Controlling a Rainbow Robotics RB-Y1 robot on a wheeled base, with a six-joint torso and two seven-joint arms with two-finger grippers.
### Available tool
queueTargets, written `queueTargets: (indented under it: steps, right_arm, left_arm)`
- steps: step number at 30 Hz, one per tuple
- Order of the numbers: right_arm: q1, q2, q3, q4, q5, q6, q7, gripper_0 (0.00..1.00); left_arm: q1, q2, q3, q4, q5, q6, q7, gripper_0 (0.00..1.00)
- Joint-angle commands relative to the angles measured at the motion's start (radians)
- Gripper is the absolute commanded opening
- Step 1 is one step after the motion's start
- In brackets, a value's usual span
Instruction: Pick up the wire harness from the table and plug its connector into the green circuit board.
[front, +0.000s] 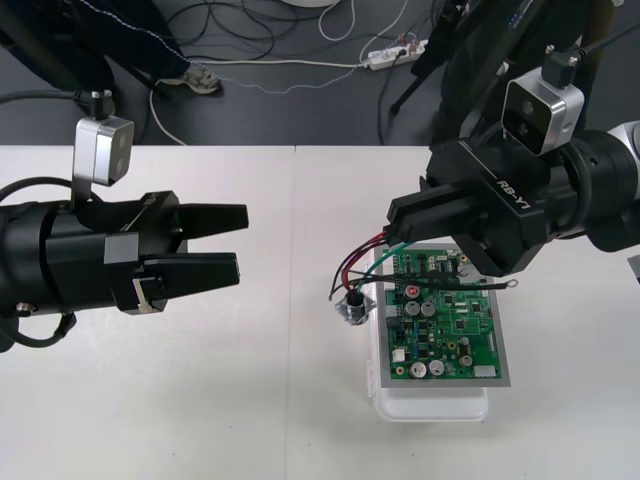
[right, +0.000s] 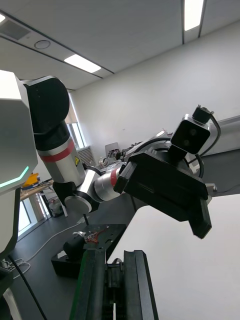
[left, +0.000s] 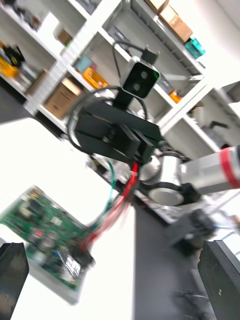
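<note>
The green circuit board (front: 442, 322) sits on its white base (front: 430, 405) right of the table's middle. My right gripper (front: 398, 222) hovers over the board's far left corner, shut on the harness wires (front: 362, 258). The red, black and green wires hang from it down to the round metal socket (front: 355, 308), which is beside the board's left edge. One black lead (front: 480, 287) crosses the board's top. I cannot make out the plug. My left gripper (front: 240, 242) is open and level, well left of the board. In the left wrist view, the right gripper (left: 134, 156) dangles the wires (left: 120, 200) over the board (left: 42, 227).
Bare pale table (front: 200, 400) lies between my left gripper and the board, and in front of both. The table's far edge meets dark floor with loose cables and a power strip (front: 395, 55). In the right wrist view, my left gripper (right: 167, 192) faces my shut right fingers (right: 95, 285).
</note>
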Motion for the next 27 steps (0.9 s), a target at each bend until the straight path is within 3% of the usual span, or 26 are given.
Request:
queueTargets:
  steps: [1, 11, 27]
  right_arm:
    - [0.059, -0.029, -0.087, -0.082, 0.018, -0.004, 0.022, 0.00]
    - [0.119, -0.030, -0.162, -0.139, 0.018, 0.012, 0.030, 0.00]
    - [0.244, -0.029, -0.207, -0.413, 0.103, 0.303, 0.056, 0.00]
  left_arm:
    - [0.025, 0.046, 0.022, -0.036, -0.004, 0.113, -0.113, 1.00]
    - [0.006, 0.021, 0.014, -0.038, 0.041, 0.136, -0.140, 1.00]
    - [-0.060, -0.043, -0.126, -0.038, 0.038, 0.186, -0.353, 1.00]
